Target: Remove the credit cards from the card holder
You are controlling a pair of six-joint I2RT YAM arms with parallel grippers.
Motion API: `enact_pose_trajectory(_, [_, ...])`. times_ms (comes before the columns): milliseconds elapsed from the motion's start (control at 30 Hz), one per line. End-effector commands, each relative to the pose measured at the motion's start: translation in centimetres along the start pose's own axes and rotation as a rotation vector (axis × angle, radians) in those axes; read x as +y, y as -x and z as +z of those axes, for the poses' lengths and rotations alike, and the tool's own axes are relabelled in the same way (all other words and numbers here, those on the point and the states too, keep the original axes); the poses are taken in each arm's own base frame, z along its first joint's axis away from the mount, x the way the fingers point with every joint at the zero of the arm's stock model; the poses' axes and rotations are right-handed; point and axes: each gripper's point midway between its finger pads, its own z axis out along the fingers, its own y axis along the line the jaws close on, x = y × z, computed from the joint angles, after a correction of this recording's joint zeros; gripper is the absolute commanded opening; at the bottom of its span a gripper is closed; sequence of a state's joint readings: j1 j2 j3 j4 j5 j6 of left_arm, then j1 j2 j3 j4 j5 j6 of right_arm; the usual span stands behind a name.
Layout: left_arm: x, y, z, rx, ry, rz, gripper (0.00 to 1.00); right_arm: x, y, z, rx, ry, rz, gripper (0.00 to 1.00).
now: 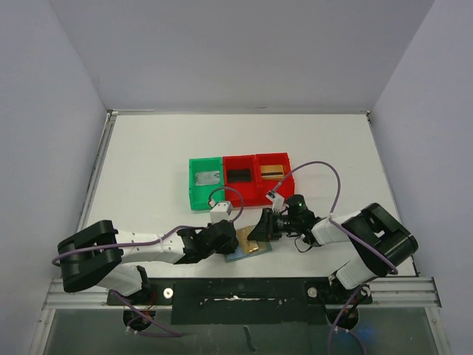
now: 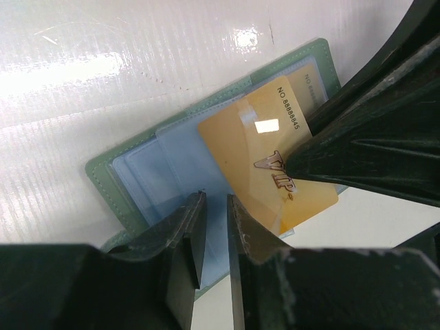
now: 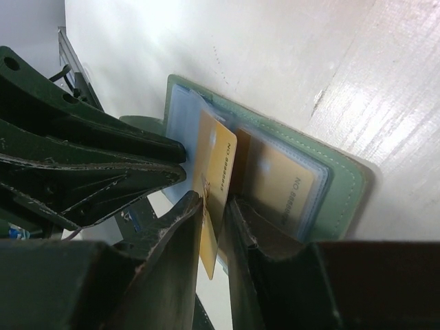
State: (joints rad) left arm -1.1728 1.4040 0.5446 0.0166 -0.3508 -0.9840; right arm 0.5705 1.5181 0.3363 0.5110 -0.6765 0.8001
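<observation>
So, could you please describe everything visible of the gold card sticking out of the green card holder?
The glossy gold plastic card, printed VIP with a number, is thin and rectangular. It stands tilted, partly out of a clear pocket of the open grey-green card holder lying on the white table. The right gripper is closing on its free edge.

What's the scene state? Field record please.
card holder: open, lying flat
gold card: partly pulled from sleeve
right end effector: closing on gold card
left end effector: slightly open at card holder sleeve
second gold card: in pocket
green bin: silver-grey card
middle red bin: black card
right red bin: third gold card
</observation>
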Motion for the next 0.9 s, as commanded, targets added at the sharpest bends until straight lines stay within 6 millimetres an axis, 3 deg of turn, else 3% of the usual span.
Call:
enact_pose_trajectory(0, [1.2,-1.0,-0.1,0.039,0.030,0.015,0.19,1.7,1.3,0.5,-0.029,0.079,-0.050,0.22])
enact_pose_trajectory(67, [1.3,-1.0,-0.1,0.036,0.034,0.019,0.19,1.5,1.2,0.6,-0.025,0.078,-0.046,0.22])
enact_pose_trajectory(367, [1.8,-0.5,-0.7,0.019,0.055,0.020,0.19,1.5,1.6,-0.2,-0.044,0.043,-0.073,0.00])
enact_pose_trajectory(600, [1.8,0.5,-1.6,-0.010,0.056,0.022,0.19,1.7,2.6,-1.9,-0.093,-0.029,-0.108,0.00])
enact_pose_trajectory(867, [0.9,2.4,-3.4,-0.063,0.018,0.005,0.20,3.4,4.3,-4.4,-0.193,-0.063,-0.162,0.00])
